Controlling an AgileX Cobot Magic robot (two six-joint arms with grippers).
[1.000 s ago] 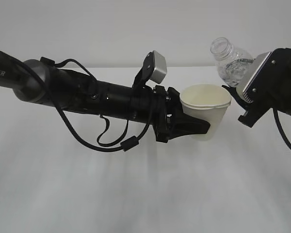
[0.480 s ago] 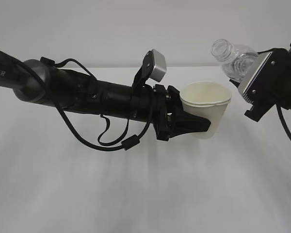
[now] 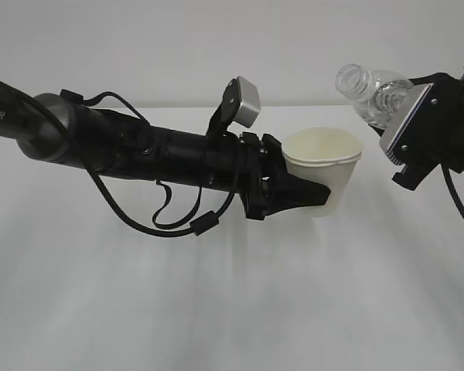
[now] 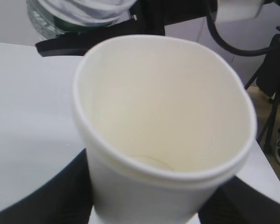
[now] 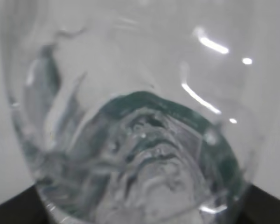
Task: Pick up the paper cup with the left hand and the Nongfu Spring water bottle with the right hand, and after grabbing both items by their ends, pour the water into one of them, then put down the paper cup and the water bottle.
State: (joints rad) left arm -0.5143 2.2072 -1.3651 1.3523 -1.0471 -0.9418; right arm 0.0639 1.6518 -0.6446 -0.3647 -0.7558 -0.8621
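The paper cup (image 3: 325, 166) is held upright above the white table, with my left gripper (image 3: 313, 197) shut on its lower wall. In the left wrist view the cup (image 4: 163, 121) fills the frame, showing its cream inside and a black finger (image 4: 42, 196) on each side. The Nongfu Spring water bottle (image 3: 371, 91) is uncapped and tilted, its mouth pointing up and left, just right of and above the cup's rim. My right gripper (image 3: 402, 135) is shut on the bottle's lower part. The clear bottle (image 5: 140, 121) fills the right wrist view. Water is not clearly visible.
The white table (image 3: 216, 309) stretches below both arms, in front of a plain pale wall. The left arm's black cable (image 3: 178, 224) hangs in a loop under it. A dark tripod (image 4: 275, 93) stands on the floor beyond the table's edge.
The left gripper has kept the cup almost in place. The right gripper drew the bottle a little to the right, away from the cup's rim.
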